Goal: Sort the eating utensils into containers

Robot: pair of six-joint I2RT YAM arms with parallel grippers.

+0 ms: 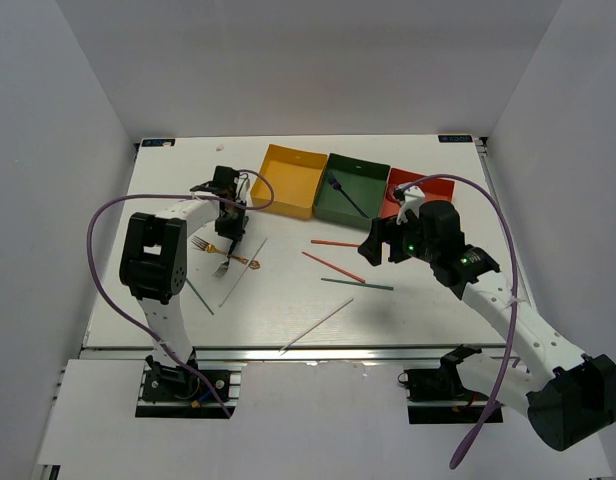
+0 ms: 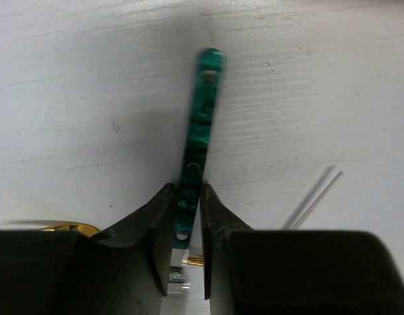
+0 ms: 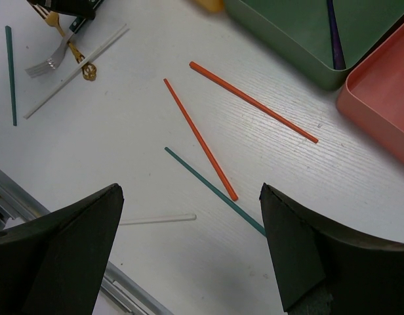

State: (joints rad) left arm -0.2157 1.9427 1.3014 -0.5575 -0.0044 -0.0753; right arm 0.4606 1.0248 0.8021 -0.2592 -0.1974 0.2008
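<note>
The green marbled handle (image 2: 201, 125) runs in between the fingers of the left gripper (image 2: 187, 191), its head end hidden beneath them; only a sliver of a gold utensil (image 2: 65, 228) shows. From the right wrist, the purple fork (image 3: 332, 39) and red-orange tray (image 3: 385, 79) are cut off by the frame's edges.

I look down on a white table (image 1: 268, 300), its painted top showing fine wood grain and a few small scuffs up close. A metal rail (image 1: 318, 351) runs along the near edge, and nearer than that lies a flat white panel (image 1: 318, 420). A small black plate (image 1: 160, 143) sits at the far left corner and another at the far right; I cannot read either. Plain white walls (image 1: 78, 90) stand on the left, far and right sides.
</note>
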